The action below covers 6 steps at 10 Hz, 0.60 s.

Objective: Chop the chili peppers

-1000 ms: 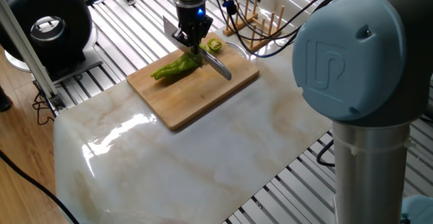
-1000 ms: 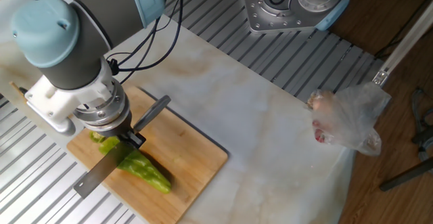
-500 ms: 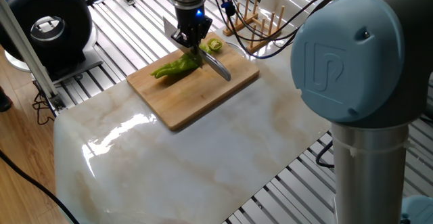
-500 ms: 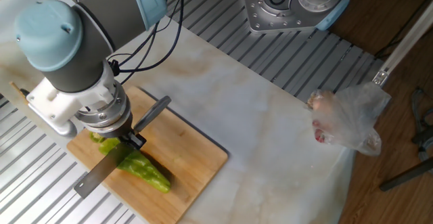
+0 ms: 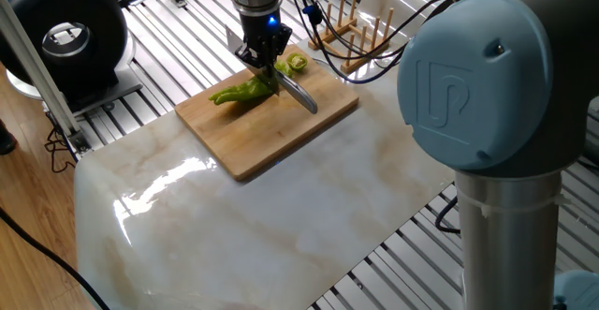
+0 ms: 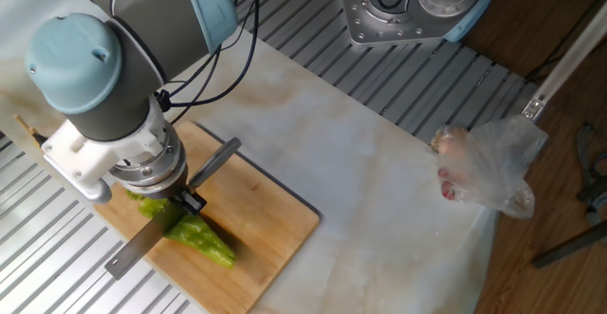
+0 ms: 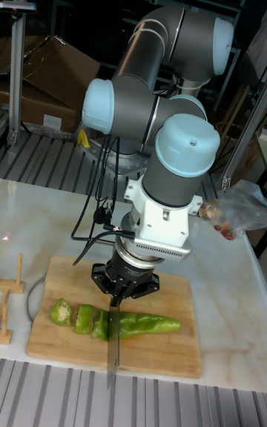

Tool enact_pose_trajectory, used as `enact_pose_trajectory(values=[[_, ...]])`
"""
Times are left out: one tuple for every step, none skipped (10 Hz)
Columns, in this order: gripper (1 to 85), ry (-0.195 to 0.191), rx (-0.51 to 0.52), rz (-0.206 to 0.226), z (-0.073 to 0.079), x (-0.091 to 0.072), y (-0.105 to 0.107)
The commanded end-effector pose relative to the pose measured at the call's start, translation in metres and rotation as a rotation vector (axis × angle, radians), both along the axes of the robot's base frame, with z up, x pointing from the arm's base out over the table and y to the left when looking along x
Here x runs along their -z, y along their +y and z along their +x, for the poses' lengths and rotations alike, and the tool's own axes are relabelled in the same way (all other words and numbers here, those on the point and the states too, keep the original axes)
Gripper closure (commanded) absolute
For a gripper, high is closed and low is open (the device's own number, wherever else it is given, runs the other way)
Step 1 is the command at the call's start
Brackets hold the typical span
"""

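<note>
Shifted slightly: knife (image 7: 112,349) across pepper (image 7: 145,324) | pepper laid lengthwise on board (image 7: 159,356) | gripper (image 7: 124,293) clamped on knife | slices (image 7: 77,316) beside blade

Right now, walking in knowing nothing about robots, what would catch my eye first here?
Probably the big grey arm with pale blue caps, its hand clamped on a long steel knife pressed across a wrinkled light-green chili pepper. That sits on a wooden cutting board on the marble table, with a few cut green pieces lying beside the blade. A crumpled clear plastic bag rests at the table's far edge.
</note>
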State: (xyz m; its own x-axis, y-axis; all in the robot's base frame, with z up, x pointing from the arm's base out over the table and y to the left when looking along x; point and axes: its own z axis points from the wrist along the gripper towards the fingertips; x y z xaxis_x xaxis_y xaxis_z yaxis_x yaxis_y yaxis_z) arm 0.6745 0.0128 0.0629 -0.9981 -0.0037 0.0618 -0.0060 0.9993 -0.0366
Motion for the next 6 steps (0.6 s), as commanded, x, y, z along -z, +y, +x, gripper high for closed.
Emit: enact_pose_trajectory(values=[[84.3, 0.002, 0.000, 0.006, 0.0034, -0.0003, 0.0023], [84.3, 0.003, -0.002, 0.010, 0.0040, 0.0005, 0.0032], [84.3, 0.002, -0.002, 0.015, 0.0059, 0.0028, 0.0035], [84.3, 0.003, -0.002, 0.014, 0.0073, 0.0040, 0.0023], [84.3, 0.011, -0.003, 0.014, 0.0071, 0.0033, 0.0017], [84.3, 0.015, -0.023, 0.014, 0.0074, 0.0026, 0.0000]])
